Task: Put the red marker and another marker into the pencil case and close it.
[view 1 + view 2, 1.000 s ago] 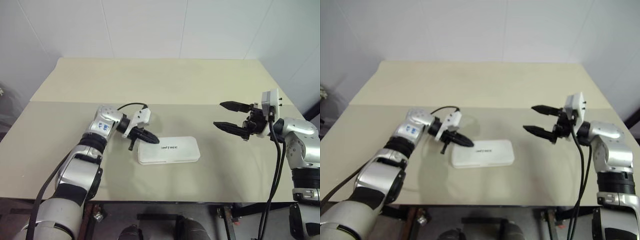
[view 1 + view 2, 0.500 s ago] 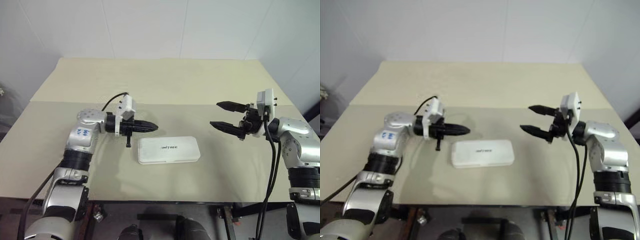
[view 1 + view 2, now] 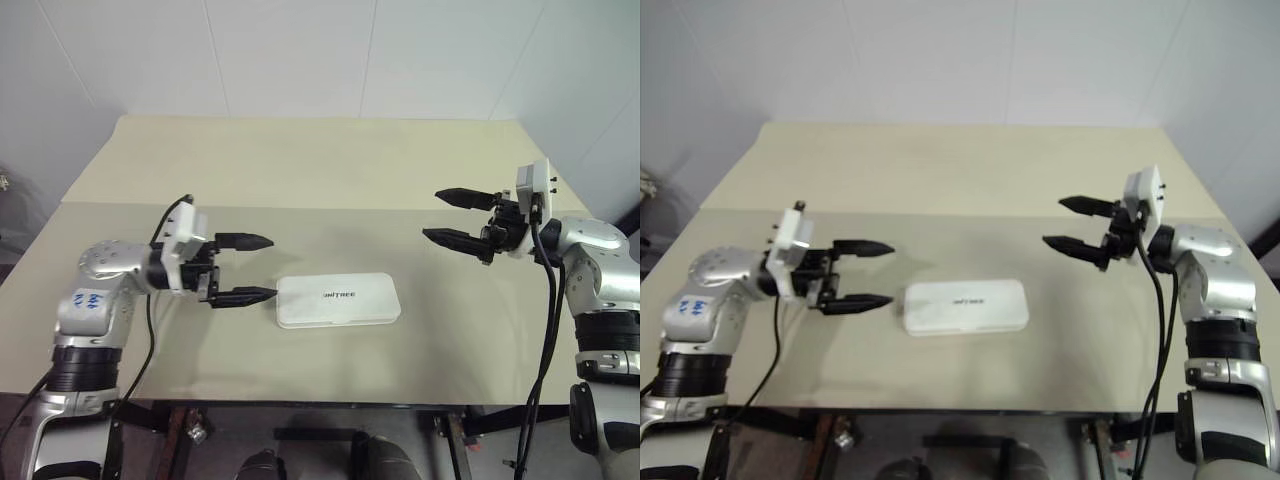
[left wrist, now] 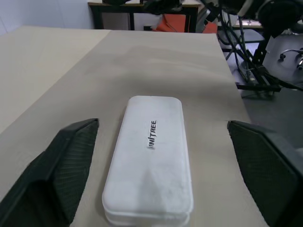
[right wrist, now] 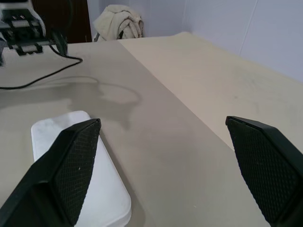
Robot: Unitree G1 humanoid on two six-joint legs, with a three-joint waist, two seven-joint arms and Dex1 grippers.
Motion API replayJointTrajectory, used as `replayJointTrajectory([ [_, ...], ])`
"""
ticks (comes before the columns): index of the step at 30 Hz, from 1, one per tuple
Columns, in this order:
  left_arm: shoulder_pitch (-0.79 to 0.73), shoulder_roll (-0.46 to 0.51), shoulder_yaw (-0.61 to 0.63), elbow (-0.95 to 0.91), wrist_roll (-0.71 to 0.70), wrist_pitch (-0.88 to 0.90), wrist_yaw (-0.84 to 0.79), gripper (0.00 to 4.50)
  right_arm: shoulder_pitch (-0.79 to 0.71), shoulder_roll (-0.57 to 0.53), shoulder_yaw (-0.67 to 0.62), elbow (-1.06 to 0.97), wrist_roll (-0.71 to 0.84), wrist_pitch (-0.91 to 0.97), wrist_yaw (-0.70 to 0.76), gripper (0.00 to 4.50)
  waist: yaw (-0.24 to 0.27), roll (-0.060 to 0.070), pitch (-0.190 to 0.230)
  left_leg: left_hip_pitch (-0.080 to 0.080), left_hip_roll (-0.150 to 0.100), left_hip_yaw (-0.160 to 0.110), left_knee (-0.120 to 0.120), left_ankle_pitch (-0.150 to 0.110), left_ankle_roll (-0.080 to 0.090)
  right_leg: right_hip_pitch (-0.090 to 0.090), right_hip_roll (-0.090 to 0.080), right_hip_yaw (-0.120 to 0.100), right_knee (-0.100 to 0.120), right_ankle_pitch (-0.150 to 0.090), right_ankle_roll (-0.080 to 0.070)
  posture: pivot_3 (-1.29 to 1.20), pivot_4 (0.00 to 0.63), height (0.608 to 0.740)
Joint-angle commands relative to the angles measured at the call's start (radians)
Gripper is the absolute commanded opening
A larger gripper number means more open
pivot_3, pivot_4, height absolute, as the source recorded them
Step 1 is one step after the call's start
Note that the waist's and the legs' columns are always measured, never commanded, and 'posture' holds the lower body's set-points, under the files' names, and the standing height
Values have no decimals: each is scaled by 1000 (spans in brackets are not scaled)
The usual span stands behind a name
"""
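The pencil case [image 3: 338,300] lay shut on the beige counter [image 3: 300,160], toward its near edge, between the two grippers. The left gripper [image 3: 258,268] hovered just left of the case's left end, its fingers spread wide and empty, apart from the case. The right gripper [image 3: 446,215] hung well to the right and slightly farther, likewise spread wide and empty. The case was white, rectangular with rounded corners, with a small dark logo on its lid. Both forearms were held roughly level, each gripper pointing inward toward the counter's middle.
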Motion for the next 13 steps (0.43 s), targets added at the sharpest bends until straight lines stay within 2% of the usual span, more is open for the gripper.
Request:
replayJointTrajectory([
  [1,45,40,69,-70,-63,-10,-6,4441,-42,-1,-5,30,-8,-35,20,4500,0,0,0,0,0,0,0,0,0,0,0,0,0,0,0,0,150,740],
  [7,147,90,171,-67,-108,-50,-13,4441,-45,26,12,1,-7,-29,14,4500,-3,0,0,0,0,0,0,0,0,0,0,0,0,0,0,0,150,740],
  [13,171,107,206,-103,-138,-32,38,4441,3,77,3,-57,8,-37,-15,4500,-1,1,0,0,1,0,0,-1,0,0,0,0,0,0,0,0,150,740],
])
